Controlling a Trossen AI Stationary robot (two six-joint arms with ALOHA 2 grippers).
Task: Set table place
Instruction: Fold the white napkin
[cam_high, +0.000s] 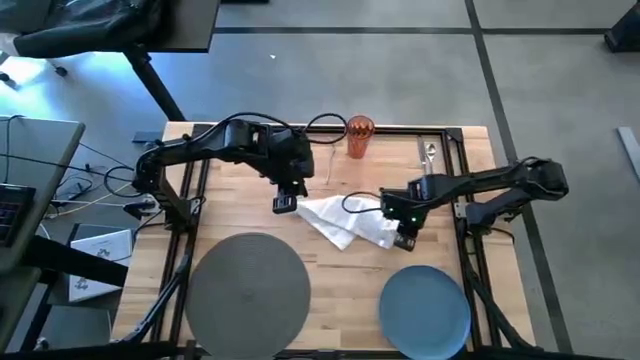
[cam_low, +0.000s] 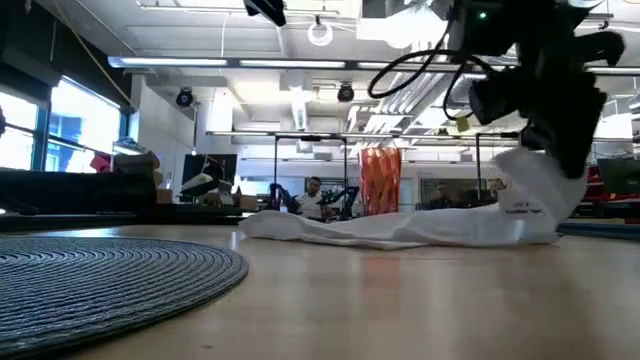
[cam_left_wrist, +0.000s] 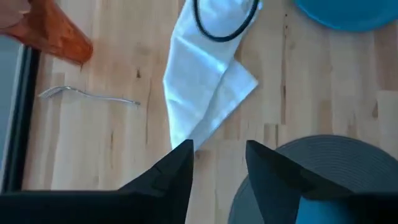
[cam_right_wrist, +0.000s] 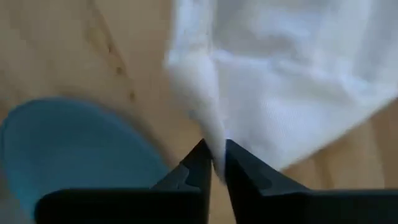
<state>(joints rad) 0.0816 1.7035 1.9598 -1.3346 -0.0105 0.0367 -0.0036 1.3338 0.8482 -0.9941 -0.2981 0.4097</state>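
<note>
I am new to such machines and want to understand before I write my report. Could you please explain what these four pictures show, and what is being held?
It is a robot with two dark arms at a wooden table. One picture looks straight down, one looks level across the tabletop, and two come from cameras on the wrists.

On the table lie a grey placemat, a blue plate, a white napkin, an orange tumbler and a fork. More cutlery lies at the far edge.

The right tool pinches a fold of the napkin and lifts that end. The left tool is open, at the napkin's other end, holding nothing.
</note>
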